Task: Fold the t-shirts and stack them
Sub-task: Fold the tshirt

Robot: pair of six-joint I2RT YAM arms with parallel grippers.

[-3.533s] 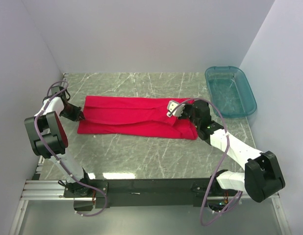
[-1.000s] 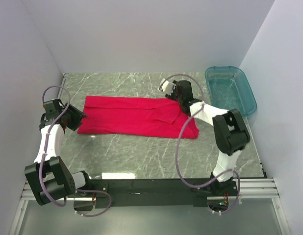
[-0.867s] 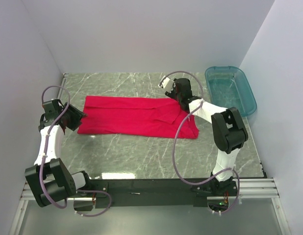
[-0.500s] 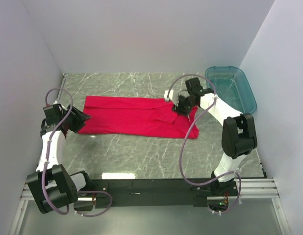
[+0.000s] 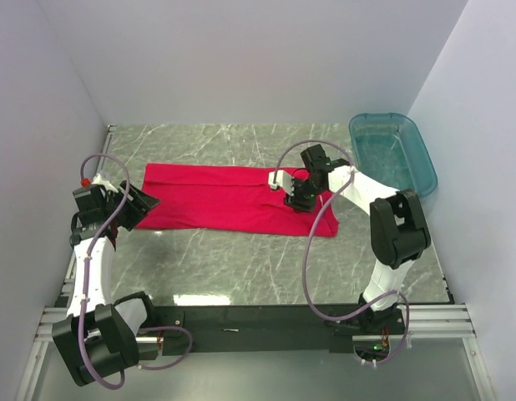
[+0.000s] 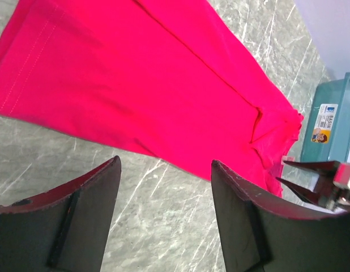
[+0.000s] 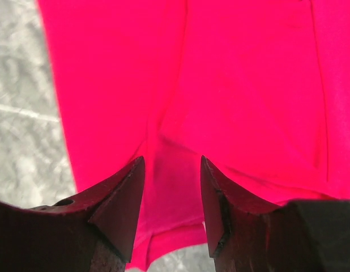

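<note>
- Lying flat on worktop (image 5: 241, 259): red t-shirt (image 5: 225, 198), a long strip.
- Left pincer (image 6: 165, 161) agape beside shirt's left end.
- Right pincer (image 7: 172, 160) agape over its right end.

Tub (image 5: 392, 155) blocks right rear corner; walls (image 5: 241, 58) close on three sides; open tabletop (image 5: 241, 259) in front of t-shirt (image 5: 216, 199).

Plain bright red cotton t-shirt (image 5: 225, 199): its left corner is lying hidden under the black left gripper (image 5: 144, 203) in the top view, and the cloth is running off the top edge in both wrist views.
Black right gripper (image 5: 296, 198): from above, its fingertips are showing too small to tell apart.
Teal see-through plastic tub (image 6: 342, 93): the right edge of the left wrist view is cutting it off.
White label (image 6: 324, 122) on the tub: its finer print is showing too small to read.
</note>
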